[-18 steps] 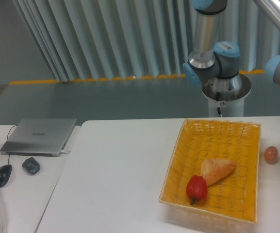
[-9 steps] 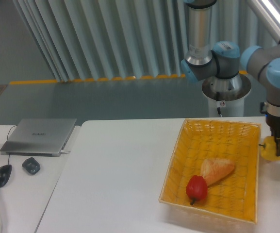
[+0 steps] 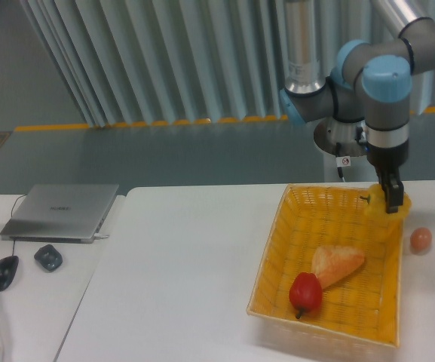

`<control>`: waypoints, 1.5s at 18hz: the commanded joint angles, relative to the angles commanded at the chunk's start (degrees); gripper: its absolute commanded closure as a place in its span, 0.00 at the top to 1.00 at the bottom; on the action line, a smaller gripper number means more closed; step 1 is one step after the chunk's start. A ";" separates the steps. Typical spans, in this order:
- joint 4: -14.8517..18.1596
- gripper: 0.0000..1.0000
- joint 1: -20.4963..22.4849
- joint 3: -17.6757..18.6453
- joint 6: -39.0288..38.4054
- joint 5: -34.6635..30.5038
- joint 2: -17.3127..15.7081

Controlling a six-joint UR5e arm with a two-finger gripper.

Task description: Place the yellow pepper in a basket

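White table (image 3: 187, 256) carried the basket (image 3: 277, 249) at right; the gripper (image 3: 391, 201) clasped the yellow pepper (image 3: 379, 204) above its far right corner, bread (image 3: 338, 264) and red pepper (image 3: 305, 293) inside

No legible text, labels or numbers on anything but the laptop lid, which reads "HUAWEI".

The white table (image 3: 187, 256) carries the wicker basket (image 3: 277, 249). Just right of the basket lies a brown egg (image 3: 421, 240). Far left of it sit a closed laptop (image 3: 60, 211) and two mice (image 3: 27, 264).
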State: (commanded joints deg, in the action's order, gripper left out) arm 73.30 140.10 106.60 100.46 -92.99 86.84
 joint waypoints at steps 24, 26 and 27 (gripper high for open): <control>-0.97 1.00 -4.05 -0.51 -6.33 -0.52 1.03; -0.09 1.00 -2.82 -3.67 -6.15 -0.70 3.41; 0.00 1.00 -1.07 -4.99 -5.72 -0.70 4.20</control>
State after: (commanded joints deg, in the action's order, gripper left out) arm 73.30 139.03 101.61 94.74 -93.69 91.05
